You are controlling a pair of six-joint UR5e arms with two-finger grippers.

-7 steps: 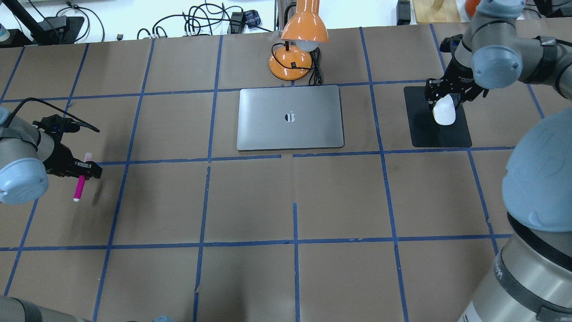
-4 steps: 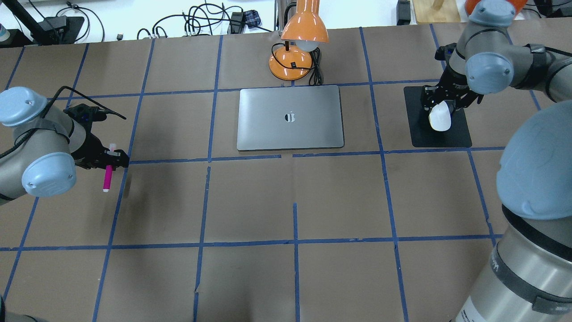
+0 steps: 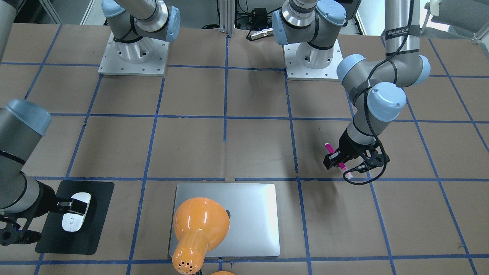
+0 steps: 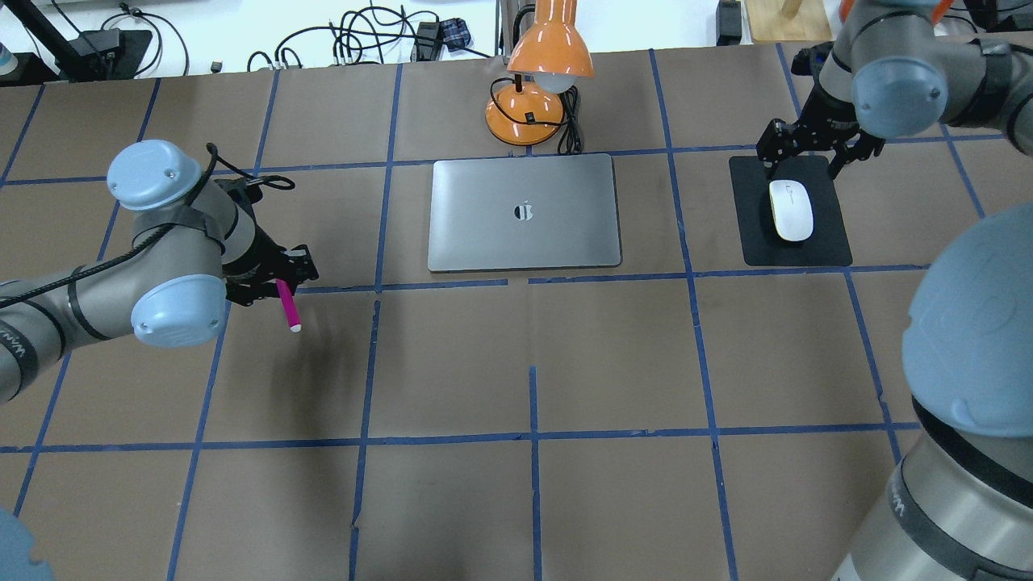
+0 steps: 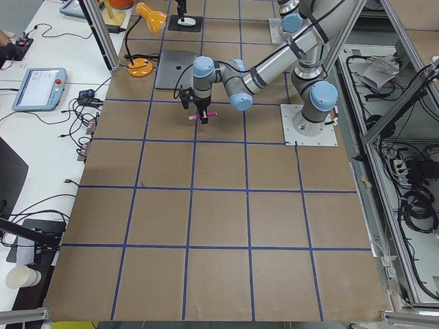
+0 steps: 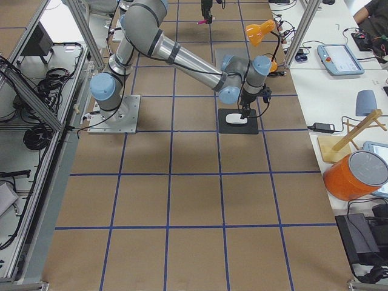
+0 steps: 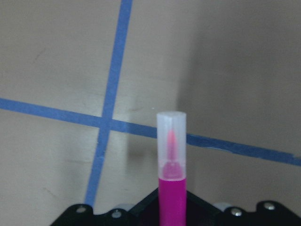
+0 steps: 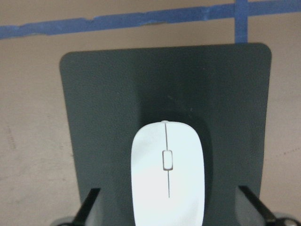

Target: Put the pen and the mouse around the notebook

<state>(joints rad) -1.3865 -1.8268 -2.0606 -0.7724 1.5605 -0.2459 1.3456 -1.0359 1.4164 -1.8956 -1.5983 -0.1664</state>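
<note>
My left hand (image 4: 278, 278) is pinched on the pen (image 4: 286, 305), gripping the magenta barrel. The pen is held nearly level, clear cap end toward the far edge, and going by its shadow it is off the counter (image 4: 452, 363). The notebook (image 4: 524, 211) lies from this hand toward the counter's right end and slightly toward the far edge, with a bare stretch of paper between them. Its long sides run parallel to the far edge, and its short left side is the one nearest the pen. I judge the left arm is the one to serve that side. The pen will have to be lowered beside that edge, not on the lid.

My right hand (image 4: 807, 157) is spread and holds nothing. It hovers over the far end of the mouse (image 4: 791, 210), and the wrist view shows a finger on either side without contact. The mouse lies on the black mat (image 4: 759, 246) with its long axis running from near edge to far edge. The mat sits off the notebook's right side, well apart from it. There are no containers here, and only the mat carries anything. An orange lamp (image 4: 537, 89) stands just beyond the notebook's far side
</note>
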